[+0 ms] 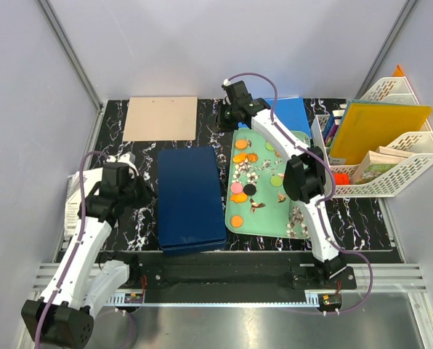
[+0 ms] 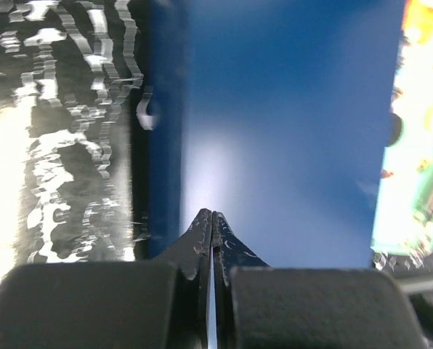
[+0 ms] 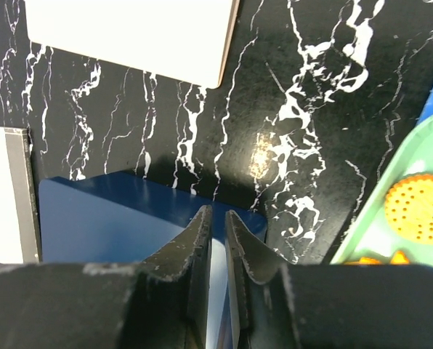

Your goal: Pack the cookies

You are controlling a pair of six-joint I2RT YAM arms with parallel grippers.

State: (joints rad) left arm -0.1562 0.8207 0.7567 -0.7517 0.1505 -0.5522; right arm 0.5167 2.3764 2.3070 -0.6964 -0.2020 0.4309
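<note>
At my far left a printed white sheet (image 1: 74,196) lies on the black marbled worktop (image 1: 362,214), partly under the left arm. The left claw (image 2: 211,217) is closed tight, tips pressed together. It sits just inside the left edge of the flat blue box (image 2: 289,131). I can't tell whether it touches the lid. Lower down a thin pale sliver shows between the fingers, and I can't make out what it is.

A tan board (image 1: 160,118) lies flat at the far side of the worktop, beyond the box. To its right, the right claw (image 3: 216,214) hangs over the box's far right corner. Its jaws are nearly together with a slim gap between them. I can't tell whether they pinch the box's edge.

Just right of the box is the mint-green tray (image 1: 229,218), and the cookies (image 1: 241,144) lie loose on it. Several are orange, with a pink, a black and a green one near the middle. Furthest right, a white file rack (image 1: 413,149) holds a yellow folder (image 1: 380,131).
</note>
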